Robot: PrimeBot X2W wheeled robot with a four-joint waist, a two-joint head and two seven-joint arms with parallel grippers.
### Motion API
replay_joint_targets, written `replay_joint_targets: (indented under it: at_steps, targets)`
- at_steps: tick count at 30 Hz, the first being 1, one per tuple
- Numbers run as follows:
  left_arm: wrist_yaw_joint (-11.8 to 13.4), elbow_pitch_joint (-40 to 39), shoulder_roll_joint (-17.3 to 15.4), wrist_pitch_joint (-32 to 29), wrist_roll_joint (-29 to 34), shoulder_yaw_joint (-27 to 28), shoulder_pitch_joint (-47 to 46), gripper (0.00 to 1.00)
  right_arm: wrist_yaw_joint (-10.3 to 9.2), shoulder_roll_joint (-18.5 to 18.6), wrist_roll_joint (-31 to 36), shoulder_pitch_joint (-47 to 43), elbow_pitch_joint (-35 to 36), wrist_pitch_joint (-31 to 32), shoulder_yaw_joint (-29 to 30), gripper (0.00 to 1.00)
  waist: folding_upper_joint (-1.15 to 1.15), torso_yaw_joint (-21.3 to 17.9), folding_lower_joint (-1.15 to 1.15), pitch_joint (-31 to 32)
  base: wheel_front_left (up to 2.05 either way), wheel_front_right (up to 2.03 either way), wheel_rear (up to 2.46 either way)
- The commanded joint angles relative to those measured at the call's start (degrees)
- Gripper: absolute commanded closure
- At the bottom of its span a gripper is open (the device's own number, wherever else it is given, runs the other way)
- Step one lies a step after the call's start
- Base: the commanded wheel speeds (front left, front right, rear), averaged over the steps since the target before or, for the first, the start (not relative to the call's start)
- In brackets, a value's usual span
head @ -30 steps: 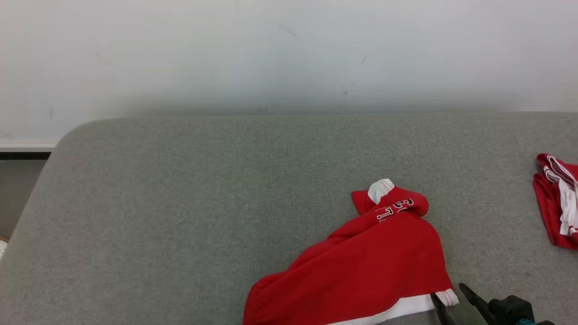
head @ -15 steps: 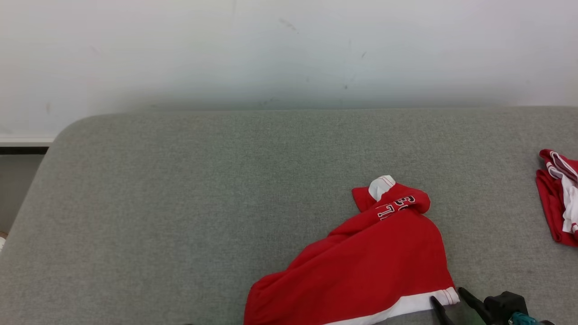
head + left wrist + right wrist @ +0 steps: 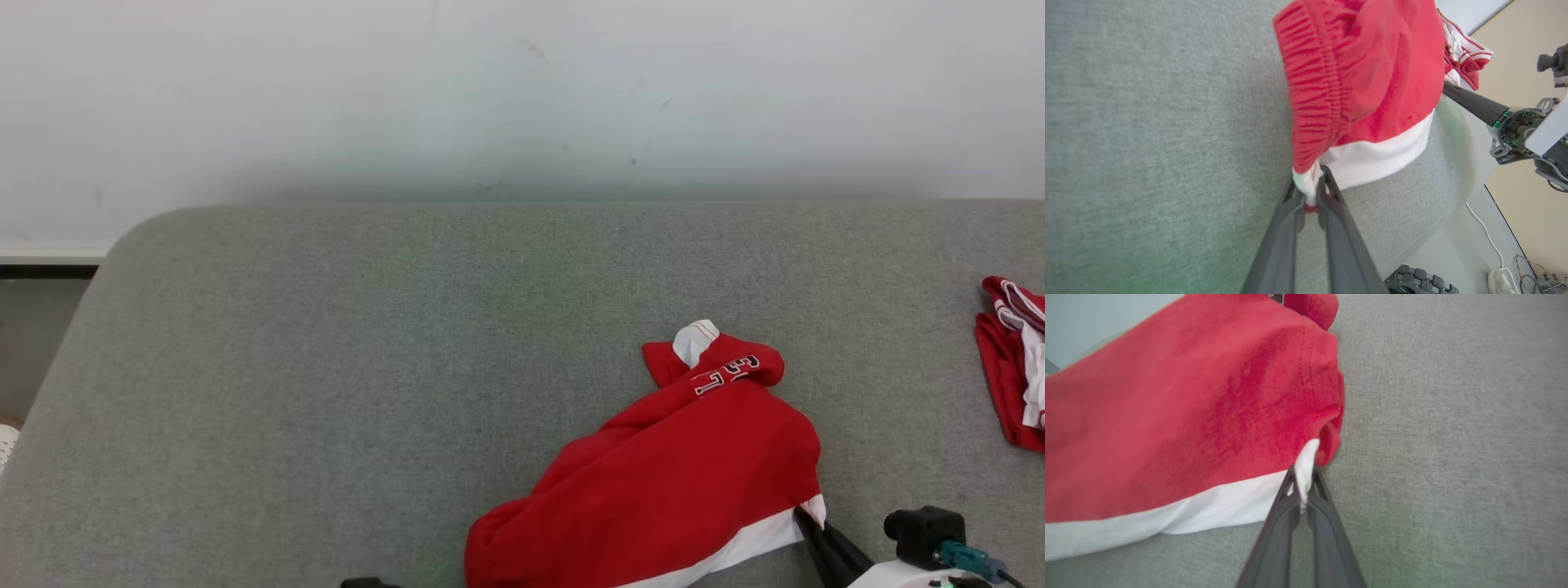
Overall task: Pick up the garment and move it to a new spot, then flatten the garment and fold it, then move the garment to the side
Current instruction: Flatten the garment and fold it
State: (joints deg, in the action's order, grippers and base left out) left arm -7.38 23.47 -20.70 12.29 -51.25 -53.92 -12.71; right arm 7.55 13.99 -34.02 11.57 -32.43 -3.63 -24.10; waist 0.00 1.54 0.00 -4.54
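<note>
Crumpled red fabric garment with white hem band (image 3: pixel 669 482) lies at the near edge of the grey upholstered surface (image 3: pixel 326 367), left gripper (image 3: pixel 1308 194) and right gripper (image 3: pixel 1302 477) each clamped on a hem corner (grasp only); relocating, flattening, folding remain.

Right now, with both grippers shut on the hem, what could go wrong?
The left gripper and the right gripper each pinch only a small corner of white hem, so the garment may slip when lifted. Its far end is bunched, so it might not spread flat. The second garment to the right could snag.
</note>
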Motion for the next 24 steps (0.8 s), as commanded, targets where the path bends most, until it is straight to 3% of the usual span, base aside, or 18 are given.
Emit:
replay_joint_targets:
  at_steps: [1,4,9,17,24]
  targets:
    - [-0.11,-0.93,-0.24,0.44,-1.22,-0.11,-0.73,1.0,-0.15,0.41,-2.1,0.63,1.04,-0.43,0.27,1.0,0.0,-0.14,0.0,0.34,0.0,0.0,0.0]
    - [-0.1,-5.34,-1.71,0.47,-4.51,0.31,-1.14,1.0,-0.15,1.92,-7.09,0.59,5.11,-0.73,1.1,1.0,0.0,-0.59,0.0,1.11,0.0,0.0,0.0]
    - [0.22,-17.83,-6.79,-1.36,-9.59,3.66,-1.49,1.0,-0.15,5.9,-17.08,-2.17,17.72,-0.08,4.44,1.0,0.0,-1.3,0.0,3.04,0.0,0.0,0.0]
    - [4.95,-43.62,-14.5,-5.38,-14.76,10.33,-2.91,1.0,-0.14,11.89,-28.04,-7.61,40.4,2.46,13.43,1.0,0.0,-3.21,0.0,5.28,0.0,0.0,0.0]
    - [8.07,-59.74,-17.58,-10.13,-18.41,14.45,-7.52,1.0,-0.14,13.51,-32.28,-10.51,57.2,6.97,24.27,1.0,0.0,-4.93,0.0,4.46,0.0,0.0,0.0]
